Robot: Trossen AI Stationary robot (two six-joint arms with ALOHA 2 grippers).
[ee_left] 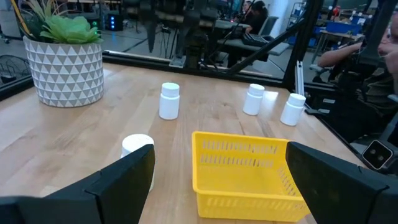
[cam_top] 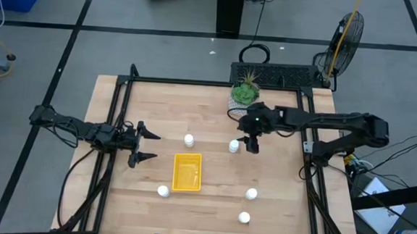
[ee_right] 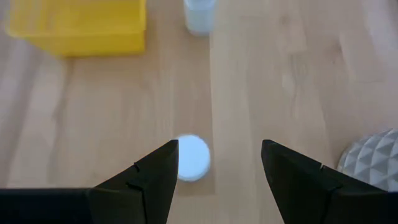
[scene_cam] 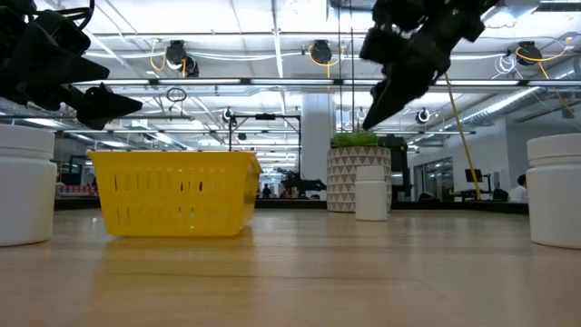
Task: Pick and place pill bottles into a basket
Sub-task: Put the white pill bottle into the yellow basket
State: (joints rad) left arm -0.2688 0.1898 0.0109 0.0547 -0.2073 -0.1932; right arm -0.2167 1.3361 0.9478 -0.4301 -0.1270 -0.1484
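Five white pill bottles stand upright on the wooden table: two in the middle and three nearer the front. The yellow basket stands on the table between them. My right gripper is open, points down and hovers just right of the middle-right bottle. In the right wrist view that bottle's cap shows beside one finger of this gripper. My left gripper is open and level, left of the basket. It faces the basket in its wrist view.
A white patterned pot with a green plant stands at the far edge behind my right gripper. Black frame rails run along the table's left and right sides. Bare wood lies to the right of the middle bottles and in front of the basket.
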